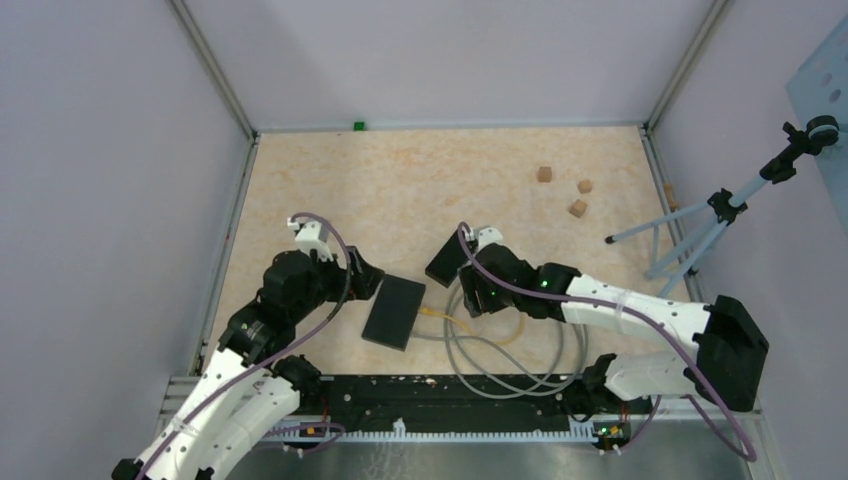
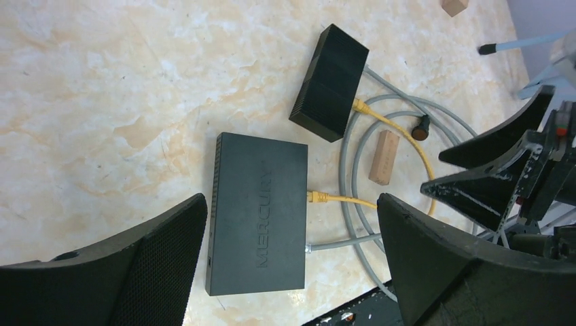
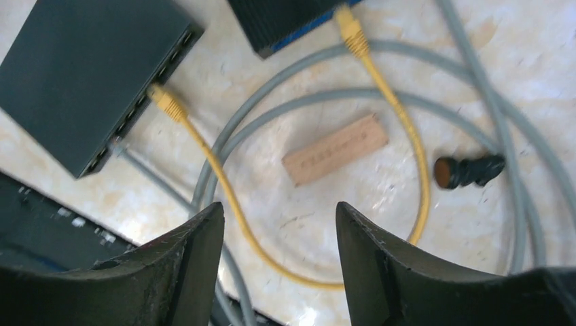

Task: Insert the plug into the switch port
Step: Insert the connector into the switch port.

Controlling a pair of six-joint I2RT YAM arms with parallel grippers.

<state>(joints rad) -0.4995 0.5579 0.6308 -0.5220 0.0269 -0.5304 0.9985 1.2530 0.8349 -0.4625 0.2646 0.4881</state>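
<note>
The switch (image 2: 258, 210) is a flat dark grey box lying on the table (image 1: 394, 311). A yellow plug (image 3: 166, 102) sits with its front end in a port on the switch's side, also seen from the left wrist (image 2: 318, 197). Its yellow cable (image 3: 231, 204) loops to a second black box (image 2: 331, 81). My left gripper (image 2: 292, 204) hangs open above the switch, touching nothing. My right gripper (image 3: 278, 207) is open over the yellow cable, a little back from the plug, with nothing held between its fingers.
Grey cable loops (image 1: 510, 355) lie around a wooden block (image 3: 335, 148) and a black round connector (image 3: 469, 171). Three wooden cubes (image 1: 577, 187) sit at the back right, near a tripod (image 1: 700, 225). A black rail (image 1: 450, 395) runs along the near edge.
</note>
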